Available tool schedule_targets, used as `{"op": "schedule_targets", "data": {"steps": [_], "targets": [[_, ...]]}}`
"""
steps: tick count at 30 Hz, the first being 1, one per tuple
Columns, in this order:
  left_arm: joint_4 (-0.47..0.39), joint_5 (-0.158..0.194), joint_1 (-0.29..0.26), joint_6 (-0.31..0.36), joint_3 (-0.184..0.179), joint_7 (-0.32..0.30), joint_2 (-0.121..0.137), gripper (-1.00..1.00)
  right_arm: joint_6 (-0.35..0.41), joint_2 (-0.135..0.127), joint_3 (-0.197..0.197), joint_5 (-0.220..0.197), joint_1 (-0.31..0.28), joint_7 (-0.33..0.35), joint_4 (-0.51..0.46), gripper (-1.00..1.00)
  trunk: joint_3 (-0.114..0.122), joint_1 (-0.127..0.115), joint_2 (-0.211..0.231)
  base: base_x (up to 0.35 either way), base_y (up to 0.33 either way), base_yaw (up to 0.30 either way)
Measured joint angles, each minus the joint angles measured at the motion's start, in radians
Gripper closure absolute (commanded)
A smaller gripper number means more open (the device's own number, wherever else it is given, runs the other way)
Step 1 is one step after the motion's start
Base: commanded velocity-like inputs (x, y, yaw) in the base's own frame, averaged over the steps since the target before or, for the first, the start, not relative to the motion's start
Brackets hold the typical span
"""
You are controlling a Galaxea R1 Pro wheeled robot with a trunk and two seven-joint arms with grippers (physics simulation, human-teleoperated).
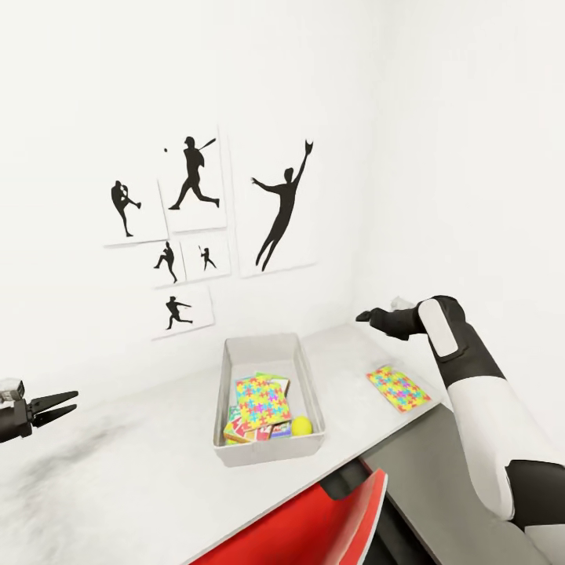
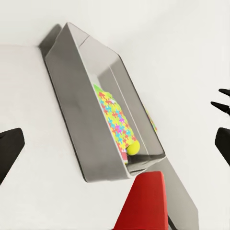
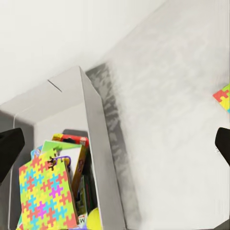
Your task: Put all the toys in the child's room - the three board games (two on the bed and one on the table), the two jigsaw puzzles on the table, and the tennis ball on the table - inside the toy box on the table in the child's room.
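Observation:
The light grey toy box (image 1: 222,392) stands on the pale table (image 1: 133,479). Inside it lie one jigsaw puzzle (image 1: 263,404), board games (image 1: 271,430) under and beside it, and the yellow-green tennis ball (image 1: 301,426). A second jigsaw puzzle (image 1: 398,388) lies flat on the table to the right of the box. My right gripper (image 1: 367,316) hovers open above the table, beyond that puzzle and right of the box. My left gripper (image 1: 72,402) is open, well left of the box. The bed is out of view.
Black silhouette pictures (image 1: 196,184) hang on the white wall behind the table. A red chair (image 1: 314,526) is tucked under the table's front edge, below the box. A lower dark grey surface (image 1: 439,486) adjoins the table at the right.

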Motion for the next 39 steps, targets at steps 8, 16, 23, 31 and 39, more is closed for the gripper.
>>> {"op": "schedule_targets", "data": {"steps": [8,16,23,31,39], "targets": [[0.000,0.000,0.000,0.000,0.000,0.000,0.000,-1.00,0.000,-0.004,0.000,0.001,-0.003,0.000,0.001,-1.00,-0.001,0.000,0.000,0.081,-0.028,0.000],[0.000,0.000,0.000,0.000,0.000,0.000,0.000,-1.00,0.000,-0.004,0.001,0.001,-0.003,0.000,0.002,-1.00,-0.005,0.000,0.000,0.050,-0.039,0.000],[0.000,0.000,0.000,0.000,0.001,0.000,0.001,-1.00,0.000,-0.004,0.001,0.002,-0.003,0.000,0.003,-1.00,-0.007,0.000,0.000,0.049,-0.005,0.000],[0.000,0.000,0.000,0.000,0.001,0.000,0.001,-1.00,0.000,-0.003,0.002,0.003,-0.003,0.000,0.004,-1.00,-0.007,0.000,0.000,0.082,-0.001,0.000],[0.000,0.000,0.000,0.000,0.001,0.000,0.001,-1.00,0.000,-0.004,0.002,0.004,-0.003,0.000,0.004,-1.00,-0.007,0.000,0.000,0.006,0.000,0.000]]}}
